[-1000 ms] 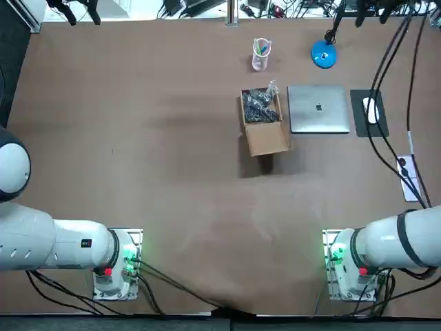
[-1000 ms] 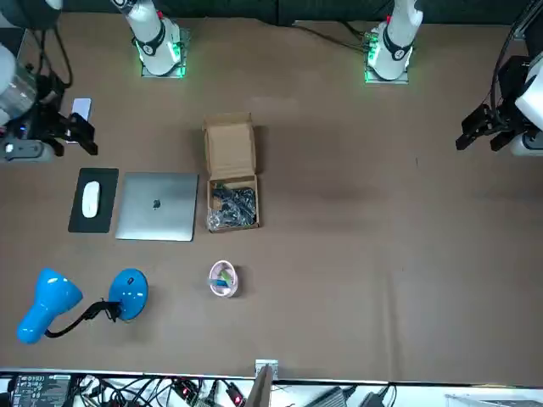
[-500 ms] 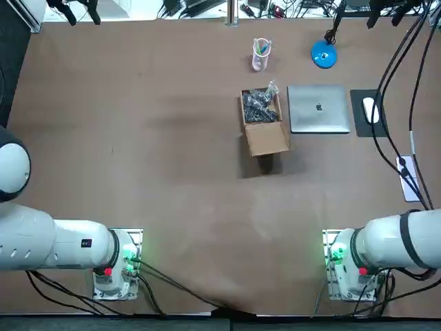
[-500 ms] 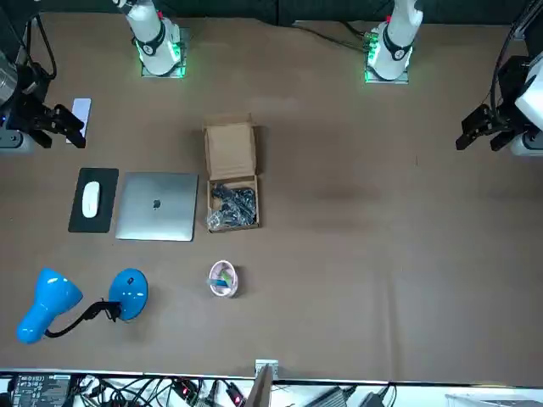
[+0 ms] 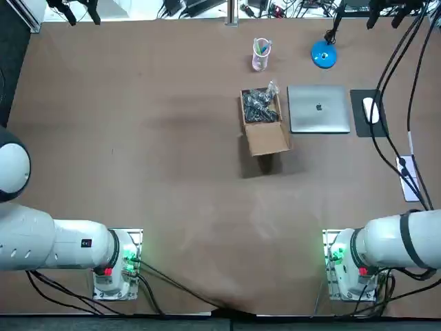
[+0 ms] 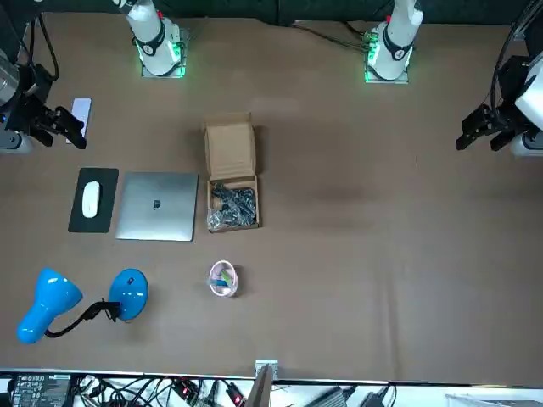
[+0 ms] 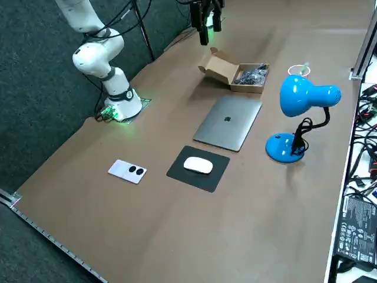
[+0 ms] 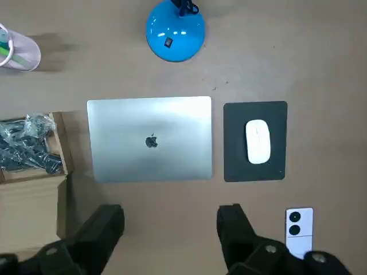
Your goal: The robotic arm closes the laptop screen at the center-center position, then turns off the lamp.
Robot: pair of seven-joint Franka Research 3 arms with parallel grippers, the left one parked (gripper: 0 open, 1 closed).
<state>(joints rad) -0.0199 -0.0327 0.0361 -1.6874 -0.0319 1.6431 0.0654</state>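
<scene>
Wrist camera behind tool, above laptop

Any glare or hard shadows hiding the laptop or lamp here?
Wrist view: soft reflection bands cross the laptop, small highlights dot the base of the lamp; the open right end effector hovers high beside the laptop. Top view: the box throws a dark shadow toward the robot. Nothing hidden.

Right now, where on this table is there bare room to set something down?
The left half of the table is bare, as is the strip between the cardboard box and the arm bases. Crowded: the far right, where cup, lamp, laptop, mouse pad and phone cluster, with the open right gripper hanging above them.
</scene>
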